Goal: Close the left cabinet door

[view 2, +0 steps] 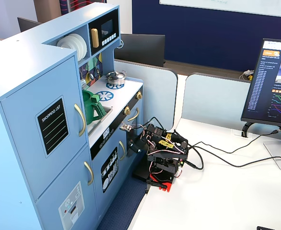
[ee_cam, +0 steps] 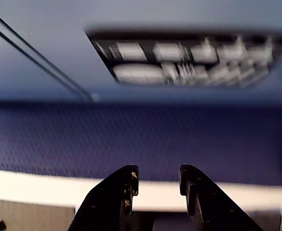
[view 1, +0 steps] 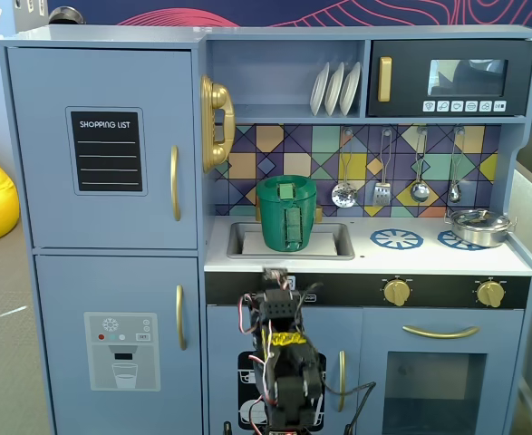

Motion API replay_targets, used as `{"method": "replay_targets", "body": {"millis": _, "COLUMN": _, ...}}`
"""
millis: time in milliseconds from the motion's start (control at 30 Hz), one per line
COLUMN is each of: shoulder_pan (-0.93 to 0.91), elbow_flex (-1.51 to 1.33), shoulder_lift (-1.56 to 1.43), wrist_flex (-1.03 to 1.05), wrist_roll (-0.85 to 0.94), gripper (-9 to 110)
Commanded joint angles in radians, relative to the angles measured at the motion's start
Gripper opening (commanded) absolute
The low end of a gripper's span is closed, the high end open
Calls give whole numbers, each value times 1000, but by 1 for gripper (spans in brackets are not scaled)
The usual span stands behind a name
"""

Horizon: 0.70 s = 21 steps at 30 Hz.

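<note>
The left cabinet door [view 1: 102,149] is light blue with a black "SHOPPING LIST" panel [view 1: 107,150] and a gold vertical handle [view 1: 175,183]. It lies flush with the cabinet front in both fixed views [view 2: 47,129]. My arm is folded low in front of the kitchen's middle, well right of and below that door. My gripper [ee_cam: 159,175] is a little open and empty. It points at the small dishwasher-graphic door [ee_cam: 189,60], which is blurred. In the fixed views the gripper [view 1: 275,304] [view 2: 136,143] touches nothing.
Below the door is the blue door with the dispenser picture [view 1: 120,349]. A green pot [view 1: 286,213] sits in the sink, and a steel pan [view 1: 479,227] is on the stove. The arm's base stands on a white table [view 2: 217,201] with cables and a monitor [view 2: 272,84].
</note>
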State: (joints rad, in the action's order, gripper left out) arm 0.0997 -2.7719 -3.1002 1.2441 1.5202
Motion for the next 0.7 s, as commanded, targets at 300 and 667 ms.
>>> {"method": "replay_targets", "body": {"millis": 300, "shoulder_pan": -106, "elbow_flex": -216, "shoulder_lift": -77, "wrist_flex": 106, "wrist_roll": -75, "gripper": 0}}
{"method": "replay_targets", "body": {"millis": 667, "shoulder_pan": -107, "elbow_flex": -225, "shoulder_lift": -78, "wrist_flex": 265, "wrist_roll": -170, "gripper": 0}}
